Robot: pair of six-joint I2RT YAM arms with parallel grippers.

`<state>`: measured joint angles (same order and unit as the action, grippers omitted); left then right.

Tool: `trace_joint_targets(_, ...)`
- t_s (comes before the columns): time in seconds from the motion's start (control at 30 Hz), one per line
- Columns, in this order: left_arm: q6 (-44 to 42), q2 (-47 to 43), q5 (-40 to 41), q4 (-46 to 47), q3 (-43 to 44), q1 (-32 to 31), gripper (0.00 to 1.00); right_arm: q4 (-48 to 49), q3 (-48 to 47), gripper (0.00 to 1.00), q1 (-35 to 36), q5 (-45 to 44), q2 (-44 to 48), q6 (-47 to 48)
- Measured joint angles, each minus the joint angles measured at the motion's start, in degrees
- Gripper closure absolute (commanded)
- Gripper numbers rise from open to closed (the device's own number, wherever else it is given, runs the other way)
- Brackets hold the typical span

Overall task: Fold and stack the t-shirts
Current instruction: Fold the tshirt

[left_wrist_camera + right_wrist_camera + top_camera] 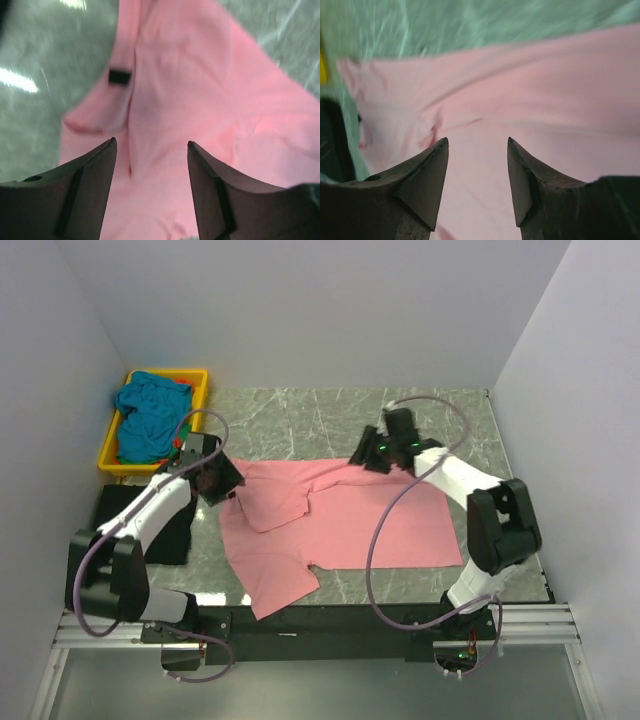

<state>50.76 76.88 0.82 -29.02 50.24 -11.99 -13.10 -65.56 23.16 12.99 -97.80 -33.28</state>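
Dark fingers of the left claw filled the bottom of the left wrist view, jaws spread apart and released, with nothing between them; below them lay the salmon pink t-shirt, a small black tag showing beside a fold in the cloth. Likewise the right claw stood released, its jaws parted and empty above the same pink cloth, whose far edge met the counter higher in that view. From above, the pink t-shirt lay spread on the grey marbled counter between the two arms, one sleeve reaching toward the near edge and a flap folded over onto the body near the left claw. That claw hovered at the shirt's left far corner, while the right claw hung over its far edge, nearer the middle. At the far left corner of the counter sat a yellow tray holding a crumpled teal blue t-shirt, with bits of green and orange-red cloth showing under it. Something flat and black lay under the left arm; what it was could not be told.
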Motion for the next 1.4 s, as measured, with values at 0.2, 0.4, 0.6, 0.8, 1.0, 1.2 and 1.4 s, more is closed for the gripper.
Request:
trace_joint_targets(0.2,-6.01,11.72,2.84,1.84,9.05,4.20,0.36,-0.28,1.25,0.38,-15.50,-3.37,3.74,3.91)
trace_joint_targets(0.4,-11.28,23.74,5.09,1.77,19.89,6.12,0.39,-2.45,1.40,0.39,-27.12,-4.98,3.15,8.20)
trace_joint_targets(0.6,-16.02,30.91,5.40,1.79,27.45,6.34,0.37,-5.09,-1.57,0.42,-33.75,-4.92,-2.29,13.88)
trace_joint_targets(0.8,-20.24,32.81,4.63,1.70,27.65,6.34,0.36,-6.80,-4.96,0.44,-34.67,-2.93,-8.20,18.88)
trace_joint_targets(1.0,-22.91,34.40,3.41,1.77,28.79,6.34,0.38,-7.80,-7.28,0.46,-34.69,-0.24,-11.45,21.38)
trace_joint_targets(1.2,-24.06,36.04,2.60,1.73,29.62,6.34,0.46,-8.24,-9.05,0.47,-34.71,1.73,-13.75,22.53)
trace_joint_targets(1.4,-24.55,37.53,2.03,1.75,29.62,6.34,0.55,-9.07,-11.30,0.48,-34.77,2.78,-16.15,23.21)
